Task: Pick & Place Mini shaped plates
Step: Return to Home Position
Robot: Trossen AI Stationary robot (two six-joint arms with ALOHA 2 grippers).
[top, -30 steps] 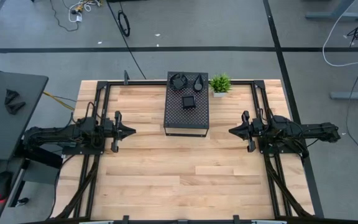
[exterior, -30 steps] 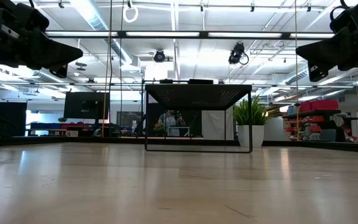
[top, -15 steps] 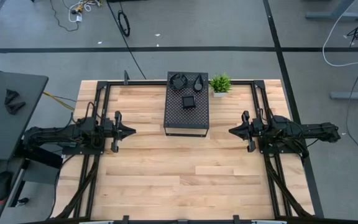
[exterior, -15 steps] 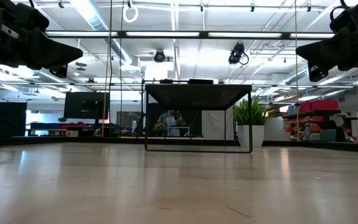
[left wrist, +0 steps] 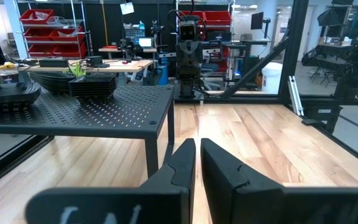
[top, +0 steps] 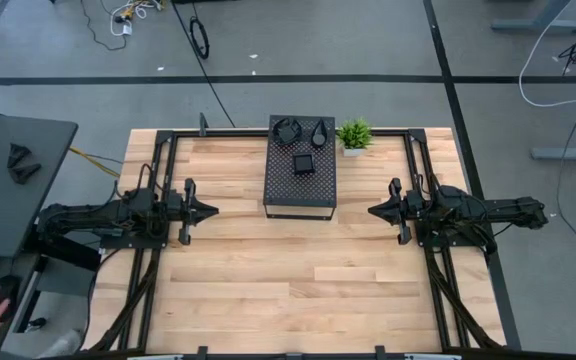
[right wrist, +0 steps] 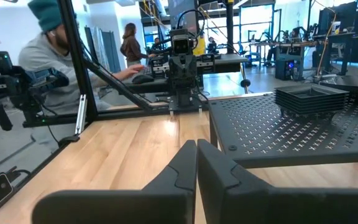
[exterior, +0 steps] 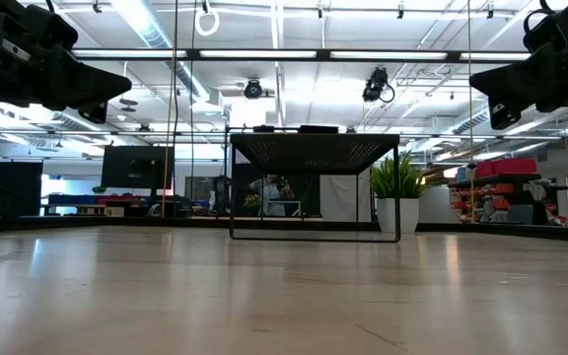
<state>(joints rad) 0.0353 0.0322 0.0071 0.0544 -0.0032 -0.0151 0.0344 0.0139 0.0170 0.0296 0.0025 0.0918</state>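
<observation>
High view: L claw (top: 214, 211), R claw (top: 372, 211) flank shelf (top: 301, 195); plates (top: 304, 165) per stack unclear.

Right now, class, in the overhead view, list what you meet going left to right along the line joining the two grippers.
In order: left gripper → black perforated shelf → right gripper.

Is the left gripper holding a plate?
No, the left gripper has its jaws shut with nothing between them; the plates sit stacked on the shelf.
</observation>
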